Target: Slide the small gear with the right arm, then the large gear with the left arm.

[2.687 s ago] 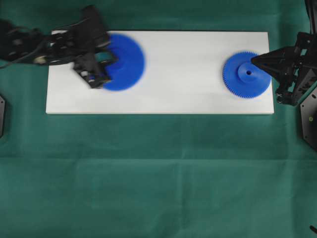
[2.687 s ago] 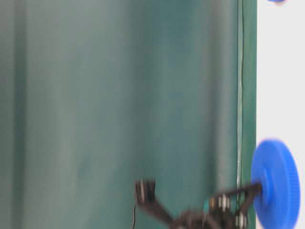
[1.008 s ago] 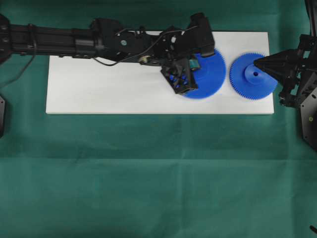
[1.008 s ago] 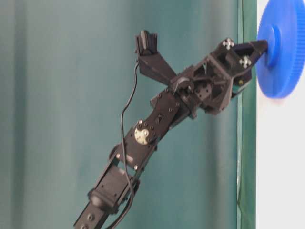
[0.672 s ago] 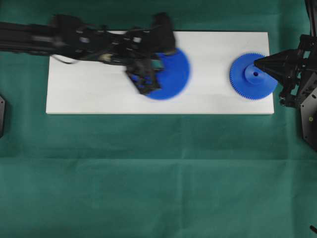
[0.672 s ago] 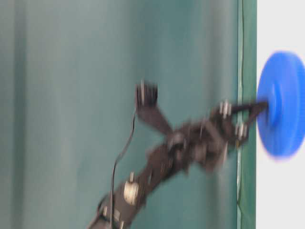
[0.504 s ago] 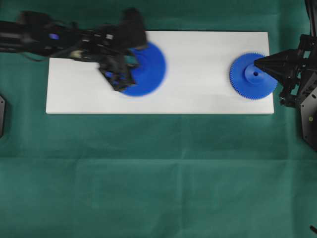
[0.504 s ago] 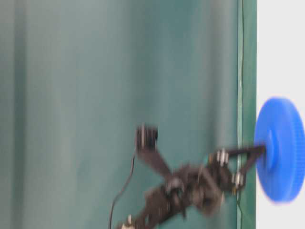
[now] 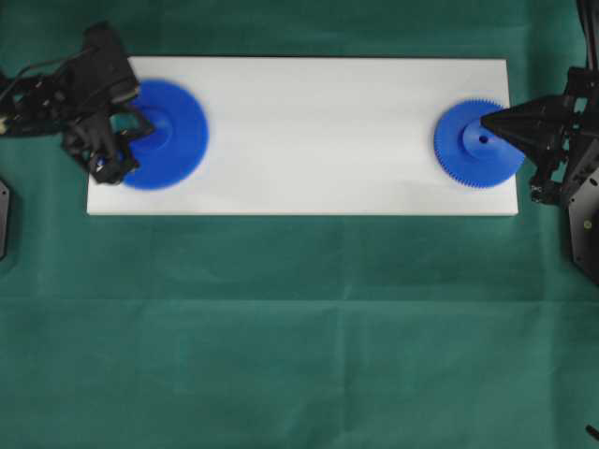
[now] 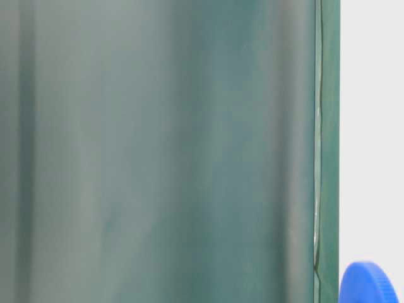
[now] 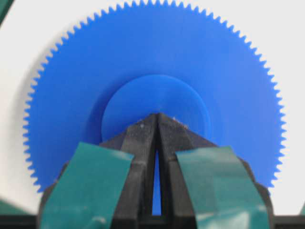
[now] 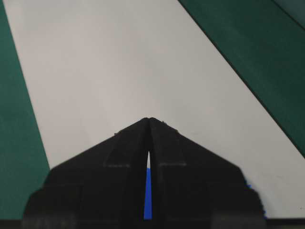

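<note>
From overhead, a white board [image 9: 309, 131] is lying on green cloth [image 9: 299, 327], with the large gear [image 9: 164, 134] sitting at the board's left end and the small gear [image 9: 478, 143] at its right end, well apart. The left gripper [image 9: 140, 122] is reaching in over the large gear's hub, though that gear and the arm are smeared by blur here. The left wrist view is giving what the overhead cannot: the large gear [image 11: 155, 93] sharp, its fine teeth countable, and the teal-taped fingers [image 11: 90, 186] pressed together to a narrow point resting on the raised hub, with nothing between them. The right gripper [image 9: 487, 119] is pointing its tip at the small gear's hub beside the centre hole. In the right wrist view its black wedge [image 12: 148, 120] is likewise drawn nearly closed, a sliver of blue showing through the slit, and the bare board stretching ahead. The table-level view is catching a blue rim of the large gear [image 10: 369, 282] against the board.
</note>
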